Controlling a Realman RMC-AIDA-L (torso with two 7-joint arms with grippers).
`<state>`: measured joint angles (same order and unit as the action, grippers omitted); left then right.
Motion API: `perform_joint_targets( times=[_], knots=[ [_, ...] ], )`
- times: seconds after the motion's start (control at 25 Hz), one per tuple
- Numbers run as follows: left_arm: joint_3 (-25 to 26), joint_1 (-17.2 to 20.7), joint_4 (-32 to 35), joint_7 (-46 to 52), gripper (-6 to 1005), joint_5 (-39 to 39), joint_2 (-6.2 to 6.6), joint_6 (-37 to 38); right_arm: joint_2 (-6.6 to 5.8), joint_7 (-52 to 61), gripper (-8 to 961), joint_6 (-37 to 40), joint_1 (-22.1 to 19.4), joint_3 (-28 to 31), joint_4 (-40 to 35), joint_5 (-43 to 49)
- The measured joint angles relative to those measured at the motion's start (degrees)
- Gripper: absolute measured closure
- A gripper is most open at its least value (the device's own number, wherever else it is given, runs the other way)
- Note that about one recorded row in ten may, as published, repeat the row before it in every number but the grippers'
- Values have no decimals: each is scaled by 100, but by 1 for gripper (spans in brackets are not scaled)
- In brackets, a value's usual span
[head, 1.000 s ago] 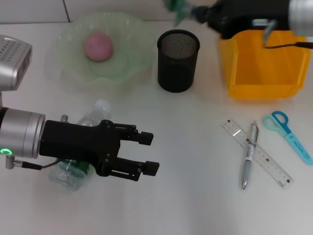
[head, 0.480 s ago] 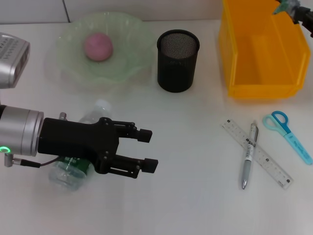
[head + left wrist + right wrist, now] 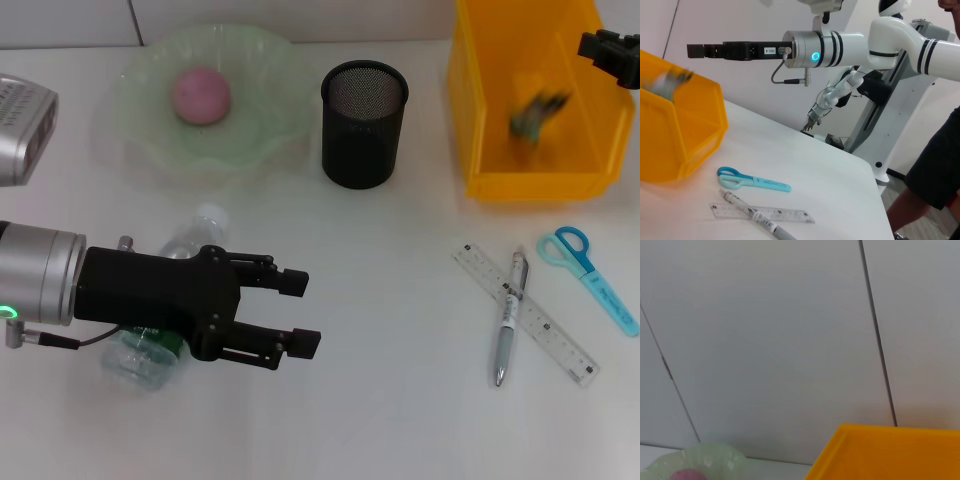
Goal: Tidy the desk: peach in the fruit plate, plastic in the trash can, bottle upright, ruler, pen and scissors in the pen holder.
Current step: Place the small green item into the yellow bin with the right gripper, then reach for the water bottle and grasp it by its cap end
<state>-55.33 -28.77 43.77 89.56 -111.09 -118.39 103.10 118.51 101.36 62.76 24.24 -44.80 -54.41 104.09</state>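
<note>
A pink peach (image 3: 200,95) lies in the green fruit plate (image 3: 265,105). The crumpled plastic (image 3: 532,112) is a blur inside the orange trash can (image 3: 466,140), below my barely open right gripper (image 3: 608,48) at the bin's far right corner. The clear bottle (image 3: 150,350) lies on its side under my left arm, cap (image 3: 207,215) toward the plate. My left gripper (image 3: 298,313) hangs open just past it, holding nothing. Ruler (image 3: 525,313), pen (image 3: 508,318) and blue scissors (image 3: 588,277) lie right of centre. The black mesh pen holder (image 3: 364,122) stands upright.
The left wrist view shows the scissors (image 3: 752,180), ruler (image 3: 762,212) and pen (image 3: 755,216) near the trash can (image 3: 675,130), with the right gripper (image 3: 705,50) above it. A person stands at that view's edge.
My right gripper swung from above the pen holder to over the trash can and let go of the plastic, which now drops into the bin. The left arm has barely moved.
</note>
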Motion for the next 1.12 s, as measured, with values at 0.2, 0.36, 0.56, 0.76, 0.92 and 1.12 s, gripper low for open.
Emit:
perform_joint_targets(
  times=[0.2, 0.36, 0.56, 0.76, 0.92, 1.12],
  knots=[
    [3, 6, 59, 272, 299, 0, 10, 35, 32, -50, 668, 329, -52, 78, -10, -43],
    [6, 23, 238, 564, 300, 0, 15, 62, 28, -98, 584, 1063, -105, 443, -42, -77],
    [20, -30, 1058, 2014, 301, -99, 34, 44, -32, -886, 479, 3059, -340, 869, 20, -84],
    [-22, -243, 2227, 3816, 303, -829, 39, -4, -19, -2270, 325, 4329, -744, 869, 557, -27],
    [-41, -703, 2602, 5131, 304, -2071, 18, -101, -44, -3014, 251, 4501, -858, 833, 1267, 162],
    [-52, -1349, 2236, 5964, 305, -3237, -8, -517, -60, -3361, 251, 4273, -755, 832, 1850, 336]
  ],
)
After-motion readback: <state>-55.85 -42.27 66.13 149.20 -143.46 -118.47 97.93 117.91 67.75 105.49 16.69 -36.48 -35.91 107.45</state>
